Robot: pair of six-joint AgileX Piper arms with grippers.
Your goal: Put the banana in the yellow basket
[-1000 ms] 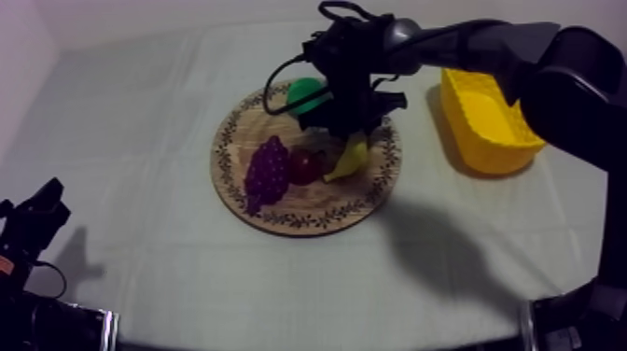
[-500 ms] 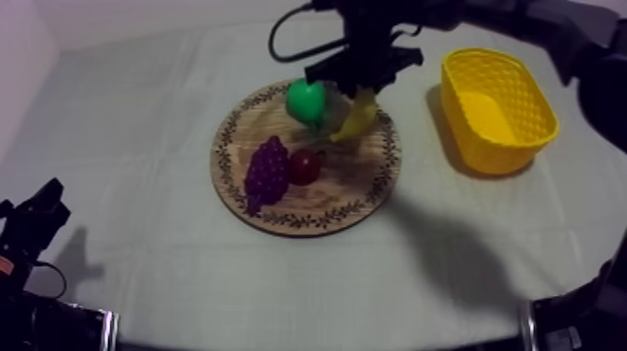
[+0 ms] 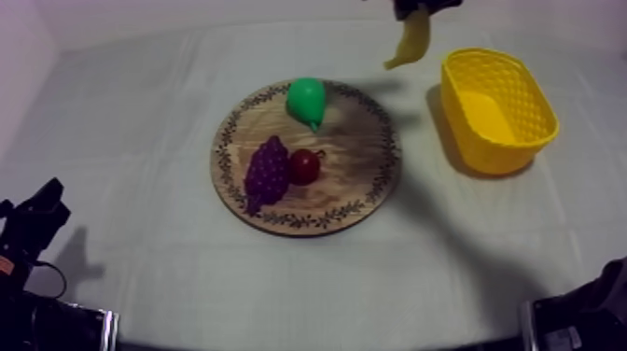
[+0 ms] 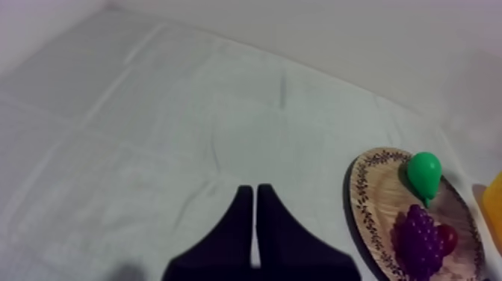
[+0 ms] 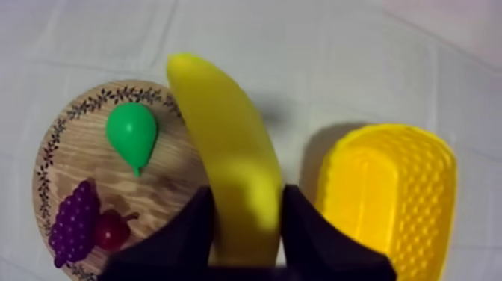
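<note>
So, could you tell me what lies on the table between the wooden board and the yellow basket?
Only bare cloth, in the top view, separates the wooden board from the yellow basket; the banana hangs overhead, in the right gripper.

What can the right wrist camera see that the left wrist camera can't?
Right wrist view: the banana, gripped by the right jaws, and most of the yellow basket. Left wrist view: the left jaws, shut together on nothing. Both: the wooden board, pear, grapes, small red fruit and cloth; the left one catches just a yellow edge of the basket.
</note>
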